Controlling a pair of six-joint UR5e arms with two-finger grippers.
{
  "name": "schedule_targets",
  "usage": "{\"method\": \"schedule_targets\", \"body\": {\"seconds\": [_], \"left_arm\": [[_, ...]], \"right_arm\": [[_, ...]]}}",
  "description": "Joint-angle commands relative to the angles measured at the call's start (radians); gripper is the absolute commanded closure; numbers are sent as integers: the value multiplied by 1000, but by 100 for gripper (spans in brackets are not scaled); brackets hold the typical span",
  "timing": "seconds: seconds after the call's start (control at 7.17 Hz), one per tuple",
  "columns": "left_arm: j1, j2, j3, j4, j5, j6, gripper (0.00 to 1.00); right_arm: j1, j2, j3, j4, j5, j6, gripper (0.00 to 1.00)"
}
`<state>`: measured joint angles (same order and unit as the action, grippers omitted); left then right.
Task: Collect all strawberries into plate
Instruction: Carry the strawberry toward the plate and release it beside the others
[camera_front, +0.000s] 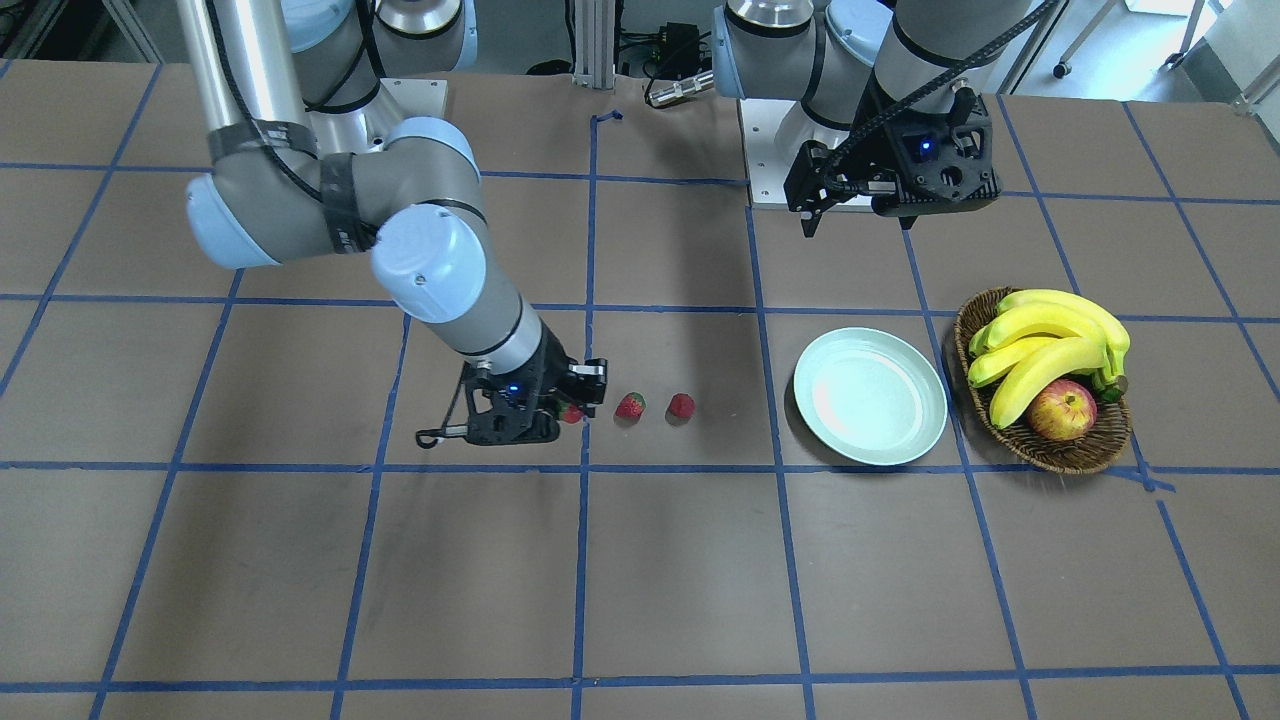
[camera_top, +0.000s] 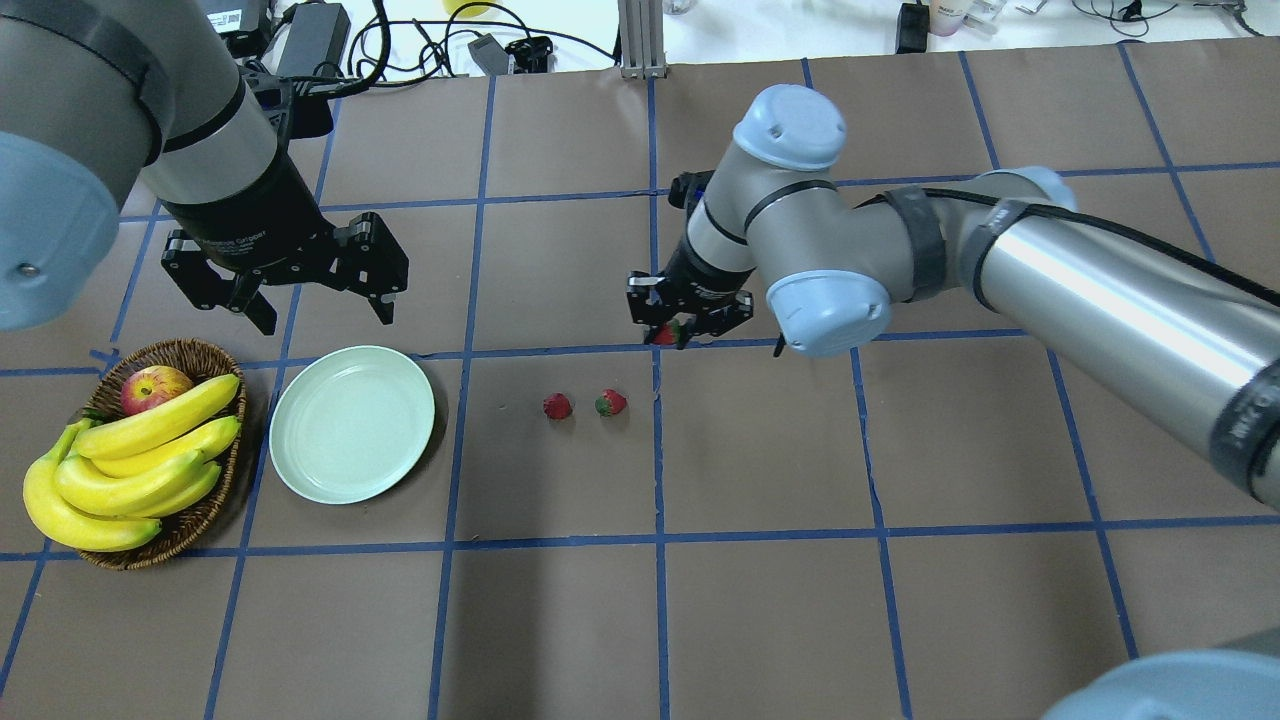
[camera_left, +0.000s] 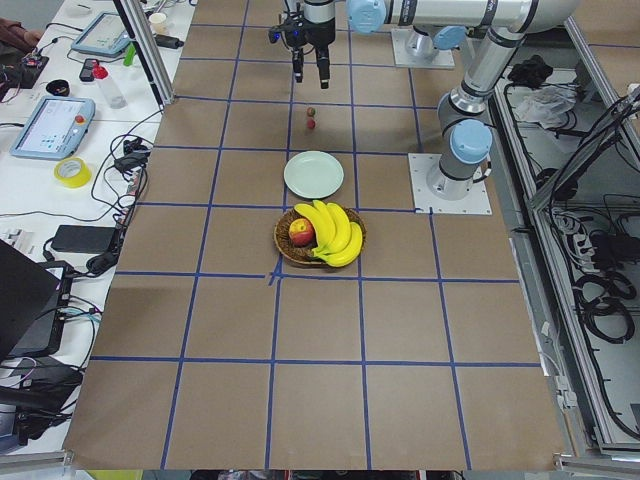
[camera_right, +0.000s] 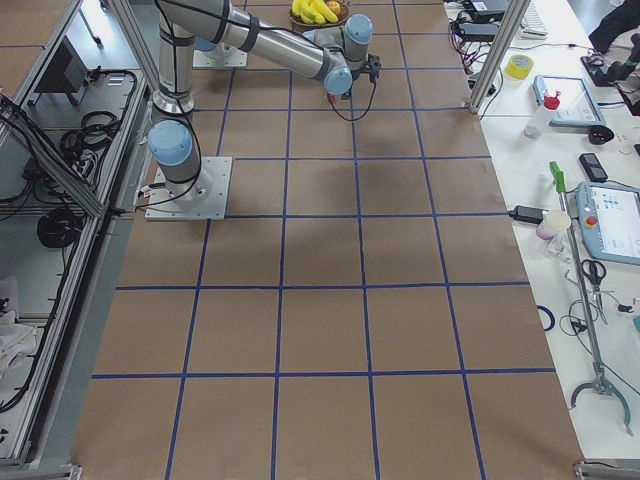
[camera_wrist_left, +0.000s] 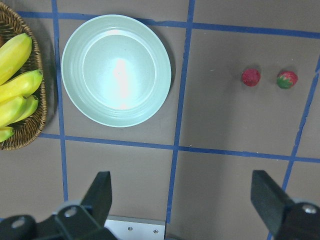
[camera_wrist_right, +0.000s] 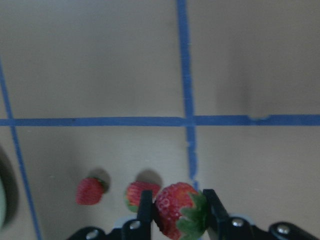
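We pinch one soft, bruisable strawberry (camera_wrist_right: 172, 210) across its sides in the jaws of the right gripper (camera_top: 688, 318), two other strawberries (camera_top: 557, 406) (camera_top: 610, 403) lying on the worktop (camera_top: 760, 600) right of the plate (camera_top: 300, 472), the left gripper (camera_top: 325, 318) with jaws spread.

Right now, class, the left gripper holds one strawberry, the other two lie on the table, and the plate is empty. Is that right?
Not quite. The right gripper holds that strawberry, as the right wrist-mounted view shows; the left gripper hangs open with nothing in it. The other two strawberries do lie on the table, and the plate is empty.
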<state>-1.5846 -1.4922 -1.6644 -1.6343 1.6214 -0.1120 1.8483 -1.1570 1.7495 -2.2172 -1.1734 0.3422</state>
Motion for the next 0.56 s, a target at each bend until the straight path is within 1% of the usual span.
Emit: {"method": "schedule_targets", "body": {"seconds": [0.0,0.14,0.28,0.42], "left_arm": [[2,1,0,1,0,0,0],[0,1,0,1,0,-1,0],[0,-3,0,2,-1,-6,0],[0,0,-2,1,3,-3,0]], "right_arm": [[80,91,-62,-99,146,101,88],[150,123,-80,-104,141,183,88],[173,132,-114,-117,106,251,88],[208,172,-122,-118,91,267,86]]}}
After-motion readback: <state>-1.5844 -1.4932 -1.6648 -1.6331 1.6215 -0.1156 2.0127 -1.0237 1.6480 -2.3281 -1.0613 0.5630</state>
